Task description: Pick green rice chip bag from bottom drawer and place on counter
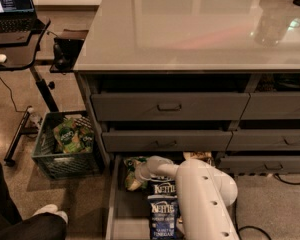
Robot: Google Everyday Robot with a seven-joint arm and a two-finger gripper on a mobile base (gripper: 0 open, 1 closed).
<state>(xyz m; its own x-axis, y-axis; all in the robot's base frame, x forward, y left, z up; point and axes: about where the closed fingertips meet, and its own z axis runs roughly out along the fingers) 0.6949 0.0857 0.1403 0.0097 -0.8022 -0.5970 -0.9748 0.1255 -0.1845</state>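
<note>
Two blue Kettle bags (164,211) lie one behind the other in the open bottom drawer (115,209), labels facing up, their right sides partly covered by the robot's white arm (202,194); the arm rises from the lower right, bends, and reaches leftward into the drawer's back left corner; the pincer (141,173) at its tip sits right against the green rice chip bag (130,180), which lies in that corner just left of the rear Kettle bag, half under the front of the drawer above; whether the pincer stands wide, narrow or closed on the bag cannot be told, as its end blends into the bag and the shadow; a brownish bag (197,156) peeks out behind the arm at the back of the drawer; the two left-hand drawers above (169,106) are pushed in; the glossy pale worktop (190,29) spreads over the whole cabinet and mirrors the room lights; left of the cabinet a green lattice crate (65,161) stands on the floor with green snack packets inside; beyond it a small black desk (15,54) carries a laptop (12,6); a dark trouser leg and a pale shoe (50,213) fill the lower left corner.
</note>
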